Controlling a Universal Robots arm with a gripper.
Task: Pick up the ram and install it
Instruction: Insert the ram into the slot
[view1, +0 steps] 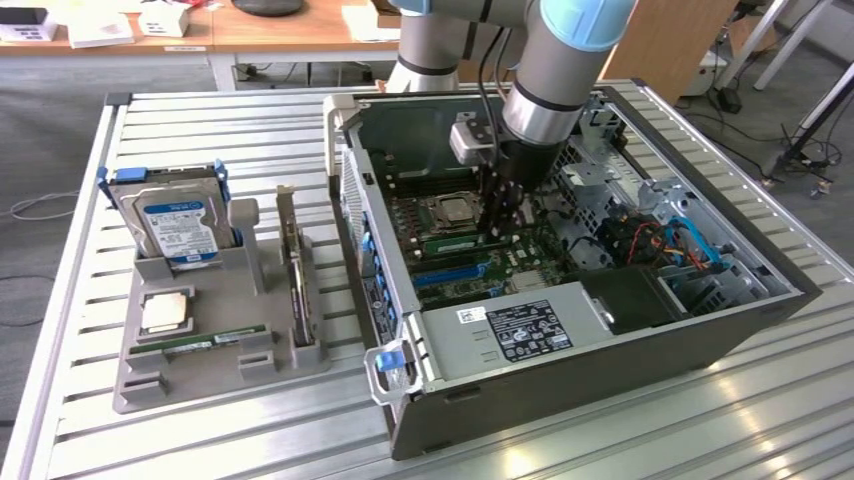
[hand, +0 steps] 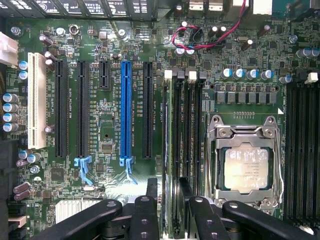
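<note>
Where the jaws hang: inside the open dark-grey metal computer case (view1: 574, 395).
Ram (hand: 168, 130): long green circuit-board stick, edge-up in the memory slot beside the square silver processor (hand: 246, 167).
Jaws: spread, straddling the ram.

Ribbed, brushed-aluminium table (view1: 694, 430) gleams beneath a matt grey plastic parts tray (view1: 214, 375) and a dark, painted sheet-metal computer case (view1: 601, 365). Inside, a glossy green circuit board (hand: 200, 65) carries a dull silver metal processor lid (hand: 245, 167), under a matt black gripper (hand: 169, 186).
</note>
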